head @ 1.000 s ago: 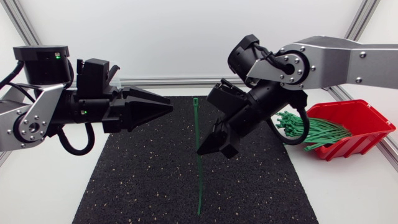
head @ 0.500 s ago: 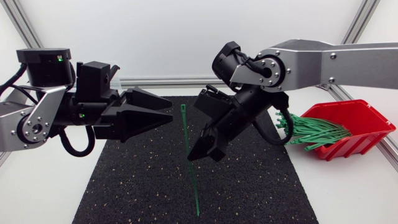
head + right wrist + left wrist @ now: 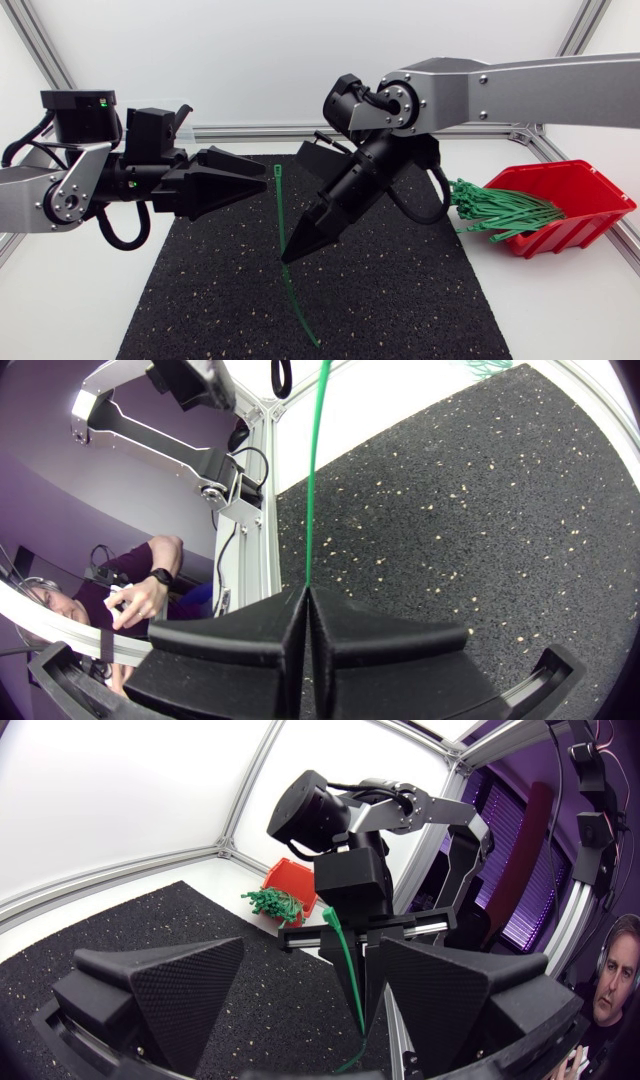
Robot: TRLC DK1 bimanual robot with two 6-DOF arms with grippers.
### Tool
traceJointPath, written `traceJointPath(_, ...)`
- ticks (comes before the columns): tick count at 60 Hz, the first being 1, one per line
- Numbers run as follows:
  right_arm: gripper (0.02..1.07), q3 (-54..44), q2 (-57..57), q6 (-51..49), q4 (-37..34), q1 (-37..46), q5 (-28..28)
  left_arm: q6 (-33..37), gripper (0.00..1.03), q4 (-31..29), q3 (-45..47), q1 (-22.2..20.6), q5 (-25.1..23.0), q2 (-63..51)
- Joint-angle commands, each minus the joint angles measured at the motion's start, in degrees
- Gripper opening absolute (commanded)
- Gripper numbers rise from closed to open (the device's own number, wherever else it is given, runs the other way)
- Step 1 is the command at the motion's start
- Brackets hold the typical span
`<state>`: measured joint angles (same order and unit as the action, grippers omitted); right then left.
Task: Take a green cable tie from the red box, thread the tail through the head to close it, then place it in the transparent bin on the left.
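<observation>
Table [image 3: 60, 310]: a white strip shows on each side of the black mat [image 3: 420, 300]. The mat's far edge runs just behind both grippers, and its near half lies open below them.

Your right arm [image 3: 520, 85]: it comes in high from the right edge and reaches past the middle, its wrist angled down over the mat's centre.

Your left arm [image 3: 60, 190]: it comes in level from the left edge, with its wrist over the mat's left border.

Red box [image 3: 575, 190]: it sits on the white strip off the mat's right edge, close to the table's right side and well apart from both grippers. A bundle of green ties [image 3: 500, 210] spills over the lip that faces the mat.

Left gripper [image 3: 264, 179]: its fingers are spread and hold nothing. The tips point at the tie's head, just beside it.

Right gripper [image 3: 288, 256]: it is clenched on the strap, and the wrist view shows the fingertips pressed together around it.

Cable tie [image 3: 279, 210]: a thin green strap held above the mat's centre, near upright. The head is at the top and the tail curves down toward the mat's near edge. You cannot tell whether the tail touches the mat.
</observation>
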<state>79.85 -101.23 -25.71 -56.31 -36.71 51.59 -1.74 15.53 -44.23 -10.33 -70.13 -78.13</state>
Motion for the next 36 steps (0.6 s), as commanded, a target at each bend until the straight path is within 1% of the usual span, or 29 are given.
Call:
traceJointPath(1, 0.08, 1.3, -2.0, 1.0, -1.5, -0.3, 2.1, -1.8, 0.95, 0.9, 0.7, 1.4, -2.0, -2.6)
traceJointPath(5, 0.08, 1.2, -2.5, 1.0, -2.2, -0.4, 3.5, -3.4, 0.95, 1.0, -0.5, 2.1, -4.5, -5.2)
traceJointPath(14, 0.08, 0.6, -2.9, 0.5, -2.0, -0.6, 5.3, -4.3, 0.95, 1.0, -0.6, 2.0, -5.5, -6.1)
traceJointPath(25, 0.08, -0.2, -4.2, -1.4, -1.7, -0.2, 5.9, -8.8, 0.94, 1.4, -1.9, 0.7, -8.4, -7.0)
traceJointPath(33, 0.08, -0.8, -4.5, -2.4, -1.4, 0.0, 5.9, -11.1, 0.9, 1.5, -1.9, -0.5, -8.4, -5.9)
traceJointPath(36, 0.08, -0.9, -4.5, -2.5, -1.0, 0.0, 5.9, -11.4, 0.86, 1.5, -1.7, -0.7, -8.4, -5.4)
